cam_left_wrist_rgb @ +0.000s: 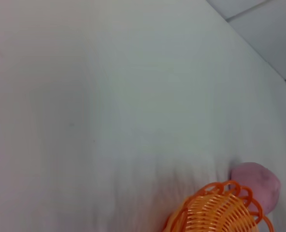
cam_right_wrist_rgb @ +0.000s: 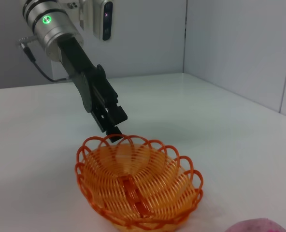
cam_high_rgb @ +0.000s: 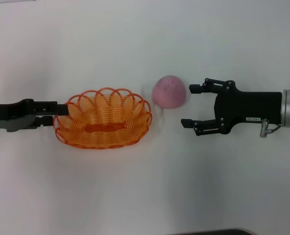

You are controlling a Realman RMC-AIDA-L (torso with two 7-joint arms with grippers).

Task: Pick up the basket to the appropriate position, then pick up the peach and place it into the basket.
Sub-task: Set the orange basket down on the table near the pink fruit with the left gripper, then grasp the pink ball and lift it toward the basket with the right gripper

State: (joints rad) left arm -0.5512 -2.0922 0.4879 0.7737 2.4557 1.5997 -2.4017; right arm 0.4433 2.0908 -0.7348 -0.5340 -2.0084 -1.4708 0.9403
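Two steps, roughly halfway by the look of it. The basket [cam_high_rgb: 103, 119] sits mid-table with the left gripper [cam_high_rgb: 55, 115] at its rim on the robot's left, fingers opening at the scalloped wire edge. The peach [cam_high_rgb: 169, 91] rests on the table [cam_high_rgb: 145, 196] just beside the basket's right end, not yet picked. The right gripper [cam_high_rgb: 194, 105] is spread wide, near the peach, not touching. Left: grab the peach, drop it in.

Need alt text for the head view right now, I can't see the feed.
The left gripper is letting go of the orange basket's rim on a white table. The peach sits just beside the basket, and the open right gripper faces it.
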